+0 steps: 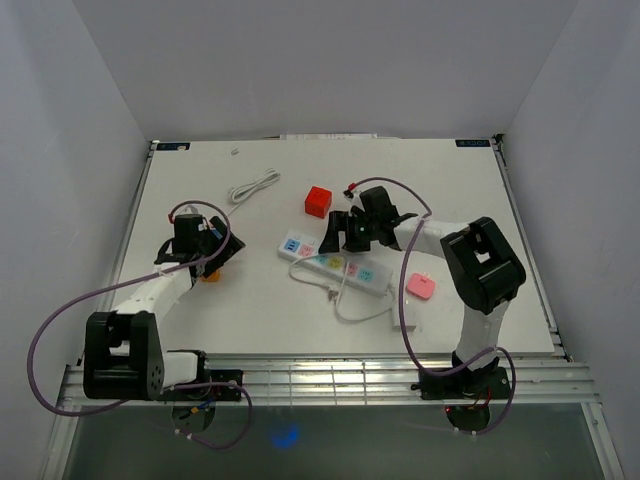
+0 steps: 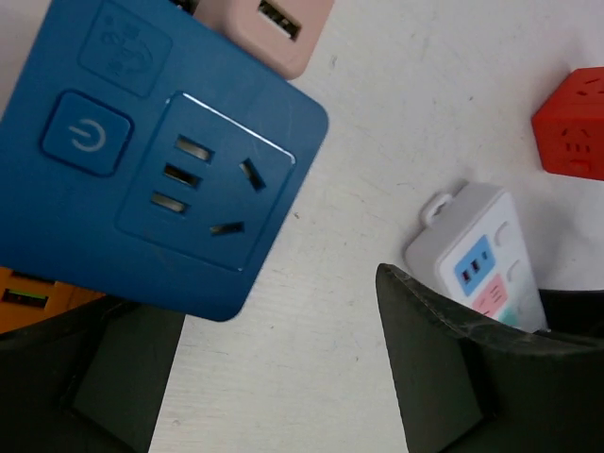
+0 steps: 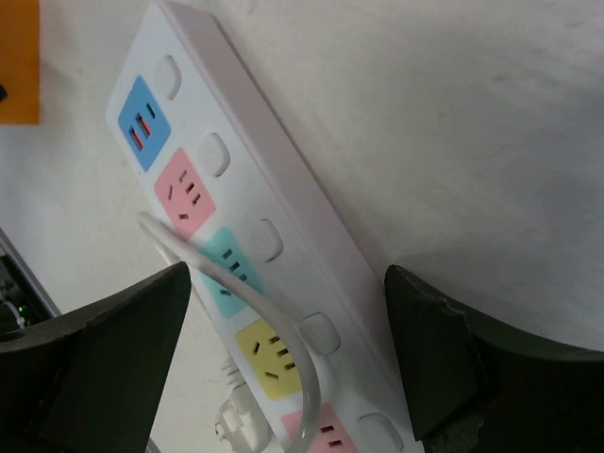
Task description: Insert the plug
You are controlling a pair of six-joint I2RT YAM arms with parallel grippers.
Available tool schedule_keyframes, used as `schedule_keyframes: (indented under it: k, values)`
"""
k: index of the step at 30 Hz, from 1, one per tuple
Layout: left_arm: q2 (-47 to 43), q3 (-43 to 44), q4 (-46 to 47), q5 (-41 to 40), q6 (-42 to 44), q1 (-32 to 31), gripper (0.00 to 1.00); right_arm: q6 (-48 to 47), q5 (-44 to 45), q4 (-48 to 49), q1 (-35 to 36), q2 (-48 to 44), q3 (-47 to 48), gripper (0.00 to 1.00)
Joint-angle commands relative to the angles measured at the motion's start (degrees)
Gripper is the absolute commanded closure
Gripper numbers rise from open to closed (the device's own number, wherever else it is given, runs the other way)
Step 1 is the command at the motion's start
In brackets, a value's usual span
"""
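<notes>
The white power strip with coloured sockets lies mid-table. In the right wrist view the power strip runs between my right gripper's wide-apart fingers, and nothing is gripped. A white cord loops over the teal and yellow sockets, and the white plug lies beside the strip's lower edge. From above, the right gripper hovers over the strip. My left gripper is open and empty above bare table, just below a blue socket cube. It sits at the table's left.
A red socket cube stands behind the strip. A pink block and an orange block adjoin the blue cube. A loose white cable lies at the back left, a pink adapter at the right.
</notes>
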Motion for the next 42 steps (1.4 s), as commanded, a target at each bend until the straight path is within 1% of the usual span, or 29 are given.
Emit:
schedule_keyframes:
  k: [1,3,6,7,10,13,16,19,23,27,31,34,37,38,39,41,42]
  values:
    - [-4.9,-0.6,2.1,-1.0,0.0,-0.3,0.10,1.1,-3.4,1.0,5.1,-3.2,-3.0,0.11]
    - [-6.4,-0.7,2.3,-1.1,0.3,-1.9,0.10,0.6,-3.2,0.9,6.7,-4.1,-3.1,0.11]
    - [-8.5,-0.2,2.8,-1.3,0.8,-5.7,0.10,-0.7,-1.6,0.0,6.4,-5.1,-2.3,0.11]
    - [-8.4,0.1,2.7,-1.2,0.9,-7.7,0.10,-1.2,-1.3,-0.5,6.2,-5.6,-2.0,0.11]
    - [-7.6,0.6,2.4,-0.1,0.5,-9.9,0.10,-4.0,0.6,-3.0,5.9,-7.4,-0.7,0.11]
    - [-7.8,0.2,2.6,0.9,-0.2,-10.4,0.10,-6.5,2.1,-6.0,5.9,-9.7,-0.9,0.14]
    - [-9.5,-0.7,2.6,-0.1,-0.2,-10.4,0.10,-8.7,3.4,-8.8,6.3,-11.7,-1.2,0.18]
    - [-11.0,-1.1,2.4,-0.6,0.5,-10.4,0.10,-9.3,3.4,-9.7,7.0,-14.3,-3.1,0.24]
    - [-10.6,-0.9,2.4,0.3,1.0,-10.4,0.10,-8.3,2.2,-9.4,9.1,-17.3,-5.7,0.33]
    - [-10.2,-1.1,2.8,1.1,0.4,-10.4,0.10,-7.7,3.7,-10.5,11.6,-16.1,-6.1,0.34]
    - [-11.4,-1.1,2.9,1.1,0.8,-10.4,0.09,-7.0,4.3,-9.1,12.7,-14.4,-7.1,0.33]
    - [-11.5,-0.2,1.4,1.5,1.4,-10.5,0.09,-7.4,5.0,-10.7,14.1,-12.2,-5.6,0.32]
    - [-11.8,0.0,0.1,2.0,1.6,-10.4,0.08,-7.3,5.1,-10.7,15.8,-11.8,-5.5,0.40]
    - [-12.2,-0.2,0.0,2.0,1.5,-10.5,0.08,-7.2,5.0,-10.3,16.7,-12.1,-5.8,0.51]
    - [-12.9,-0.7,0.0,2.0,1.5,-10.4,0.08,-7.2,4.5,-10.0,17.1,-12.7,-6.3,0.58]
    - [-13.6,-1.3,0.0,1.9,1.3,-10.4,0.07,-7.7,2.4,-9.2,18.9,-13.6,-6.8,0.70]
    - [-14.3,-1.8,0.1,2.0,1.3,-10.4,0.07,-8.2,1.9,-9.2,19.7,-14.5,-6.8,0.73]
